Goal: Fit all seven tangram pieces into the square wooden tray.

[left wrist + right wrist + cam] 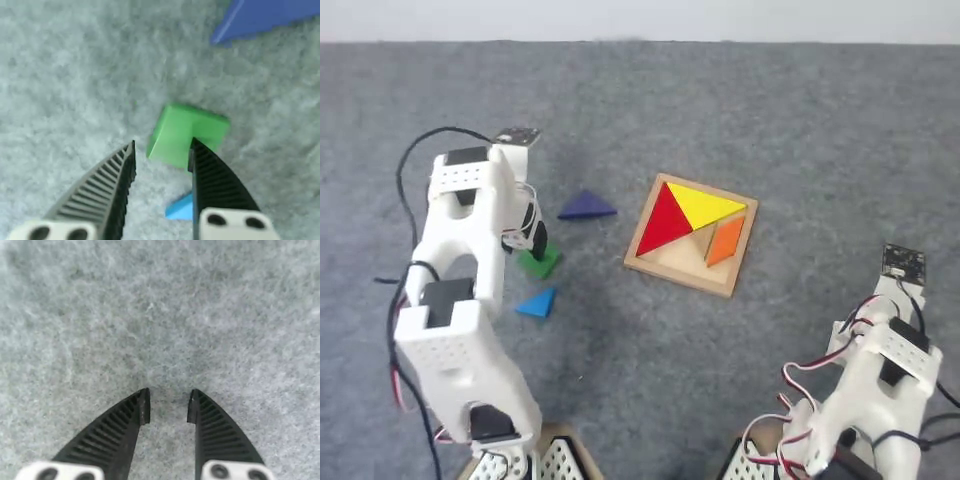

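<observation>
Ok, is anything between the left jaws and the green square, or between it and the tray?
Nothing visible. The open left jaws sit right at the green square, with only bare carpet from there to the wooden tray. The dark blue triangle lies off that line, farther from the arms.

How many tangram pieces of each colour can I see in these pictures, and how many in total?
red piece: 1
yellow piece: 1
orange piece: 1
dark blue piece: 1
green piece: 1
light blue piece: 1
Total: 6
</observation>
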